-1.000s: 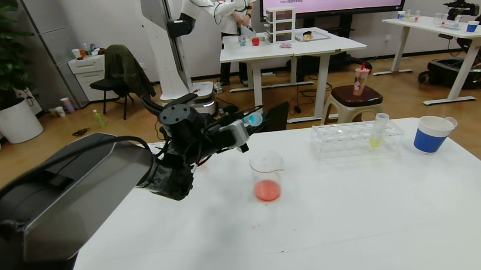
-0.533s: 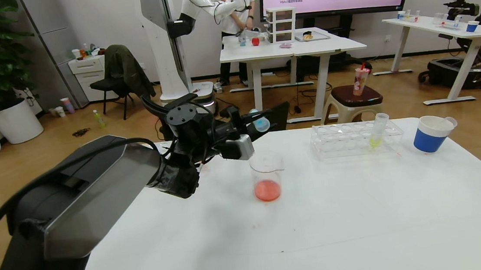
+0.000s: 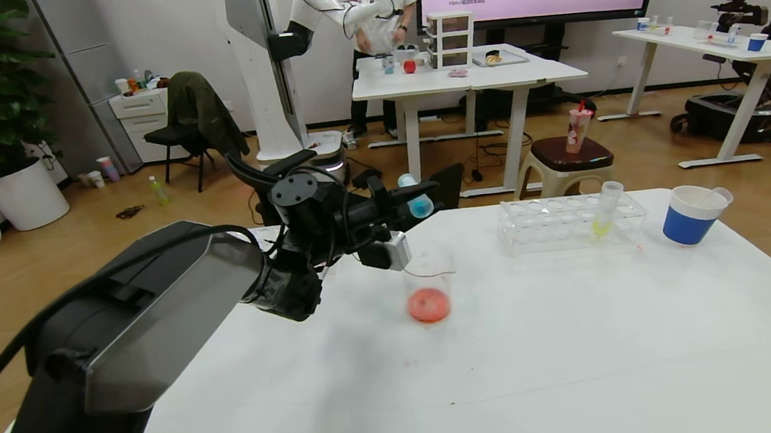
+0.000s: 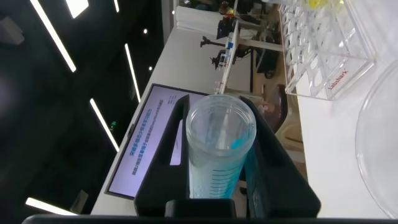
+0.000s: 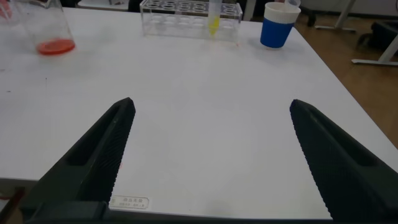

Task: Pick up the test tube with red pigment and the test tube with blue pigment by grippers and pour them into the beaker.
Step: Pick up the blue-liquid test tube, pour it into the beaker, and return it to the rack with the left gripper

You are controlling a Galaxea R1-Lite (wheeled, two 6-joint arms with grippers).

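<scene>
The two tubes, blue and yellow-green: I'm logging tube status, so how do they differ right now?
The test tube with blue pigment is clamped in the left end effector near the beaker; the yellow-green tube stands, leaning slightly, in the clear rack. Both are slim, clear and uncapped.

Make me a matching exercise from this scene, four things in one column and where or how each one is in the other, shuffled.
Things:
1. test tube with blue pigment
2. beaker
3. yellow-green tube
4. right gripper

States:
A. standing in the clear rack
B. open above bare table
C. held in the left gripper
D. holds red liquid at its bottom

Pairs: 1-C, 2-D, 3-A, 4-B
</scene>
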